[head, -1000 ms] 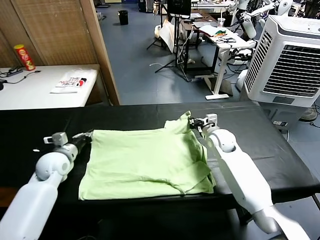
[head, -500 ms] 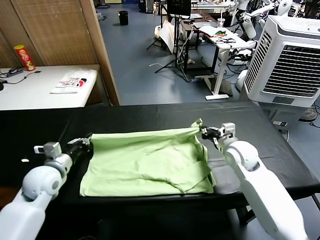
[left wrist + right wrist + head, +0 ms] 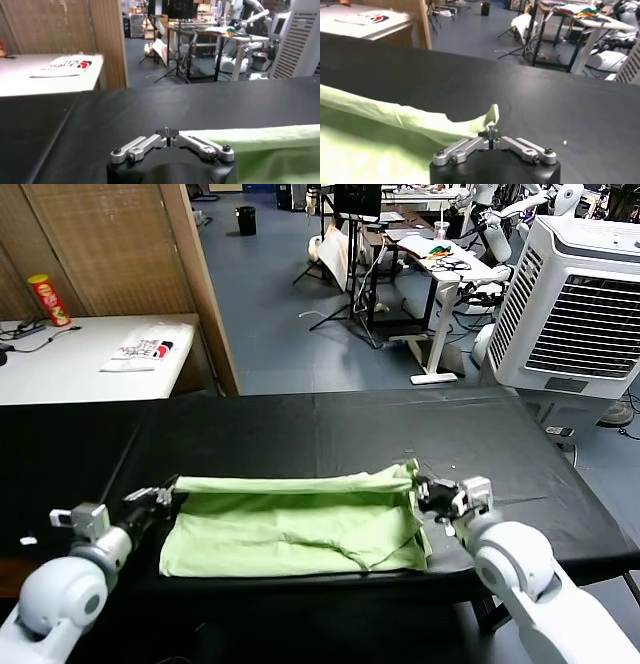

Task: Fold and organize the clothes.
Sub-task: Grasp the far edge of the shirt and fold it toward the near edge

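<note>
While the green shirt is lying across the black worktop at its six o'clock edge, the left tool and right tool are each pinching a far corner (jaws clamped on cloth), folding it nearward; next, I judge, laying that edge down evenly.

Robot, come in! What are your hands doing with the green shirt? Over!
Left hand and right hand both shut on shirt edge, one each side. Shirt half folded on black table. Nothing blocking.
</note>
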You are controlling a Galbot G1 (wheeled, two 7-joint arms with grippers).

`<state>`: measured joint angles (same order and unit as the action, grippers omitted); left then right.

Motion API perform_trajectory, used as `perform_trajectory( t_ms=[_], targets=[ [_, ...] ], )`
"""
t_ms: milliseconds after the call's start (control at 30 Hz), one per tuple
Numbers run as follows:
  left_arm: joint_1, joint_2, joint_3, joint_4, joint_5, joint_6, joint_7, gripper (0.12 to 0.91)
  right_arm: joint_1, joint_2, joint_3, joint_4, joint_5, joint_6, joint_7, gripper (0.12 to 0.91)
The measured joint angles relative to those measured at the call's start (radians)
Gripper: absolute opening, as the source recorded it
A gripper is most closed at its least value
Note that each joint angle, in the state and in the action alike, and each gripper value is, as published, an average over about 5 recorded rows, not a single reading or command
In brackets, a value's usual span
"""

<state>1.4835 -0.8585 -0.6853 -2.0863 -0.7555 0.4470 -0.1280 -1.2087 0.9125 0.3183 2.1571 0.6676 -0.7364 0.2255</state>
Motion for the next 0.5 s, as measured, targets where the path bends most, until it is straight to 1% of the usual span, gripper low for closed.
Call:
perform_trajectory(
  t_ms=[300,500],
  targets=[
    [0.117,-0.016,-0.034,-0.048,0.041,-0.01,0.002,0.125,-0.093,0.008,0.014,0.062,-0.013,0.0,0.01,0.123],
    [0.167,-0.025,-0.038,-0.045,0.091,-0.01,0.001,0.125,-0.125,0.019,0.008,0.066,-0.03,0.0,0.007,0.124]
  ],
)
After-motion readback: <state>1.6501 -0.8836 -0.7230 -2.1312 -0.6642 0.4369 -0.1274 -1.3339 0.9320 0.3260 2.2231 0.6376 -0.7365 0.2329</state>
